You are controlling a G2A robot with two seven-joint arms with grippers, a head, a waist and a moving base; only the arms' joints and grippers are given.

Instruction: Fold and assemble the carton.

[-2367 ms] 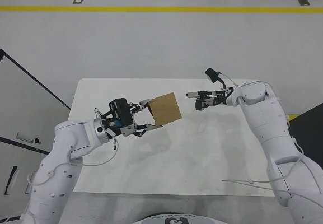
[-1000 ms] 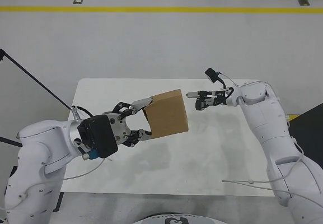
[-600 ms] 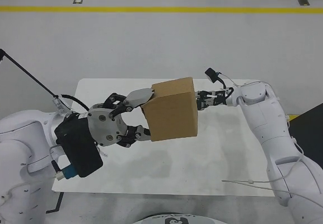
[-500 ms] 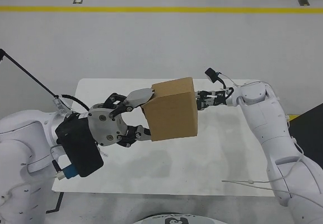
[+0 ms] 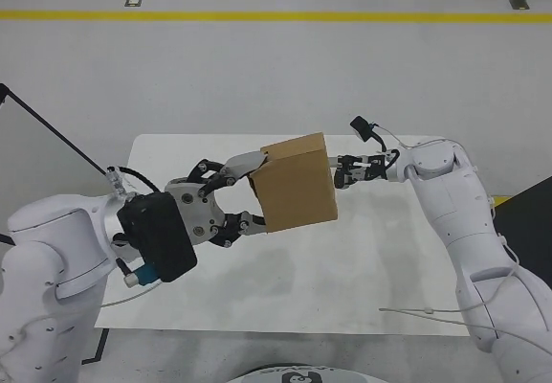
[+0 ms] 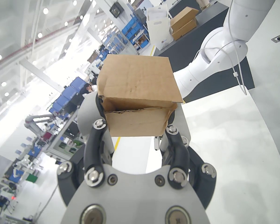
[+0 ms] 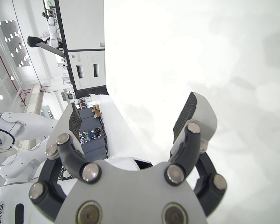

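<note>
The left end effector [image 5: 254,195] is clamped on the carton [image 5: 299,187], 1 finger on each side, holding it off the tabletop [image 5: 352,278] toward the 12 o'clock edge. The right end effector [image 5: 341,173] sits just at the carton's 3 o'clock, spread wide and empty. The carton looks already squared into a box. In the left wrist view its near flaps are folded in but not flush, so pressing them shut seems left. Count: 1 carton, 2 end effectors.
</note>
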